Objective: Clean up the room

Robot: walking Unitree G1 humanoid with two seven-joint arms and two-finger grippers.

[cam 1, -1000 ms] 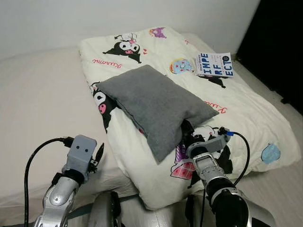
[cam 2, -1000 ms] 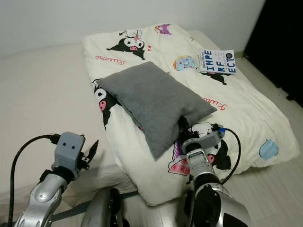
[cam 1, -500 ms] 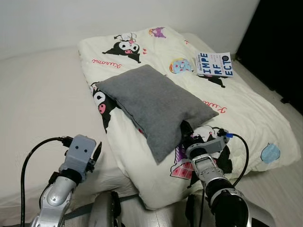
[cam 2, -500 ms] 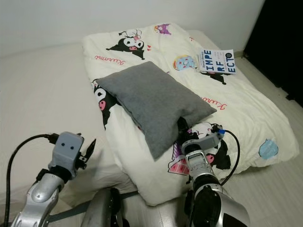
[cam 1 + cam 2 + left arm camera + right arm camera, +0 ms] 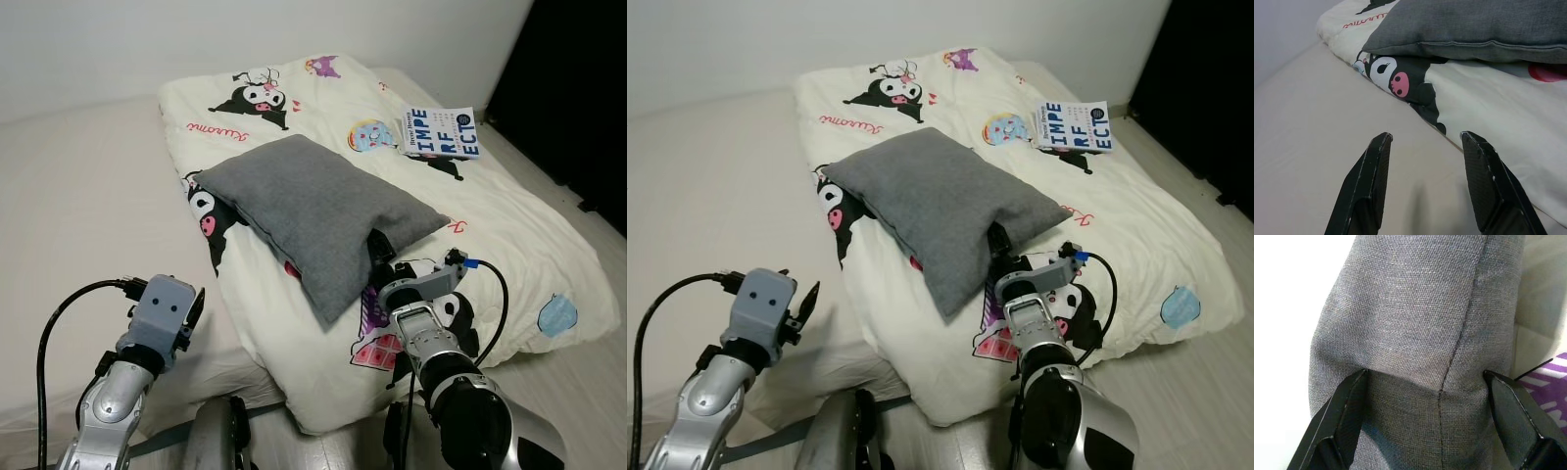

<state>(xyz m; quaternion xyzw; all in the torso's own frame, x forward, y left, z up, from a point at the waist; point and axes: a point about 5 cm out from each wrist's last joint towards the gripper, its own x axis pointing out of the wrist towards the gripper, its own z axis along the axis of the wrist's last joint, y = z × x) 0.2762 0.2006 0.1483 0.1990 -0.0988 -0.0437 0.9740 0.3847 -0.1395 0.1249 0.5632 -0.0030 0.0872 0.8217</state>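
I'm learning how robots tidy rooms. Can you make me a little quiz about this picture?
1. True or false: the book lies on the floor.
2. Which gripper has the grey pillow between its fingers? A) the left gripper B) the right gripper
3. Fill in: the pillow lies on a cream ____ with cartoon pictures.

Key:
1. False. It lies on the blanket, at the far end from the robot.
2. B. The right gripper's fingers sit on either side of the pillow's edge; the left gripper is open above the bare mattress.
3. blanket
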